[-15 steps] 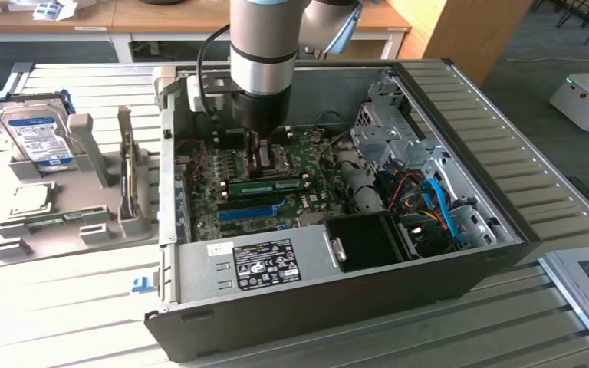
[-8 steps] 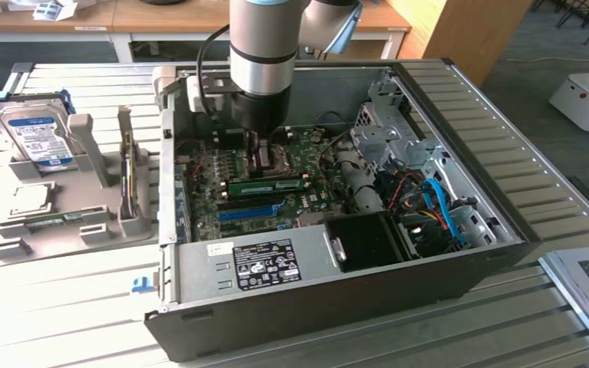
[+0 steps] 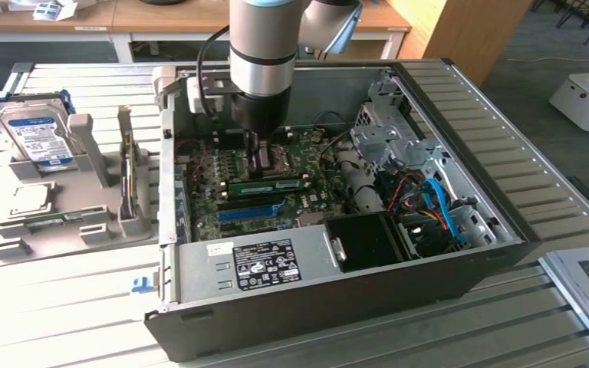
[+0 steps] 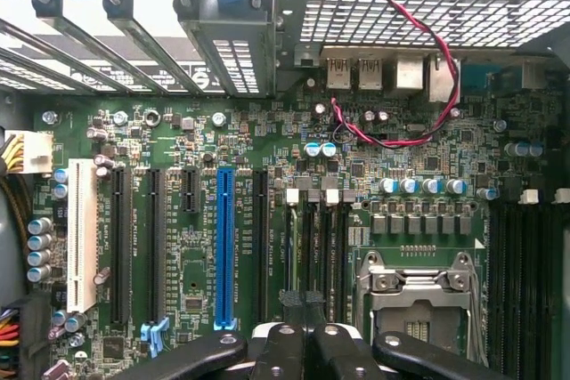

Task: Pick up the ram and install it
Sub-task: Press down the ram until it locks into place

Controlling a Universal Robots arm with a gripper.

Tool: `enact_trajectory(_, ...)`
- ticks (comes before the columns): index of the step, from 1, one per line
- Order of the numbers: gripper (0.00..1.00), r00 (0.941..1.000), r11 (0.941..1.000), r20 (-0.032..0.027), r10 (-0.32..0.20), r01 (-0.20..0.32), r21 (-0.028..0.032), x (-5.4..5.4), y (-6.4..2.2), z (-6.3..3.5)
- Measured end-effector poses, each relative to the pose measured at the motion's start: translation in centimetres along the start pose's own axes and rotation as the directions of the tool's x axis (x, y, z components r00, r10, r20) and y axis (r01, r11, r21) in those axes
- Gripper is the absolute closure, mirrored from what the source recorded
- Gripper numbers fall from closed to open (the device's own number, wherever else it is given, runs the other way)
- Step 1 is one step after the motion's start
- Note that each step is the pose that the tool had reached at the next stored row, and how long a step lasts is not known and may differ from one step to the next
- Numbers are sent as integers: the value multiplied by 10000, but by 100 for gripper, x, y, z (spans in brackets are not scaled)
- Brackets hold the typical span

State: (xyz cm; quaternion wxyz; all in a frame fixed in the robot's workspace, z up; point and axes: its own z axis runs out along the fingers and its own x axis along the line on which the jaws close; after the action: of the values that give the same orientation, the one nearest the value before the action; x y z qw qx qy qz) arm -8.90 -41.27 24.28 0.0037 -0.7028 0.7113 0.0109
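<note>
The ram (image 3: 266, 185), a long green stick with black chips, stands on edge on the motherboard inside the open computer case (image 3: 499, 230), between the processor socket and the blue slot (image 3: 246, 211). My gripper (image 3: 261, 159) hangs straight down over it, a little above its top edge. I cannot tell whether they touch. In the wrist view my gripper (image 4: 303, 344) is shut, its black fingers (image 4: 280, 349) pressed together over the dark slots beside the processor socket (image 4: 417, 295). The blue slot (image 4: 225, 246) lies further off to one side.
A silver hard drive (image 3: 37, 136) stands in a grey holder (image 3: 90, 222) on the exterior view's left, outside the case, with a thin board (image 3: 128, 180) on edge beside it. Red and black wires (image 4: 419, 86) loop near the rear ports. The power supply (image 3: 264, 261) and drive cage (image 3: 386, 138) crowd the case.
</note>
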Motion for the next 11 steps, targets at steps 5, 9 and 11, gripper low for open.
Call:
enact_trajectory(5, 90, 10000, 10000, 0, 0, 0, 0, 1, 0, 34)
enact_trajectory(9, 90, 10000, 10000, -2, 0, 0, -2, 1, 0, 50)
enact_trajectory(11, 90, 10000, 10000, -2, 0, 0, -2, 1, 0, 50)
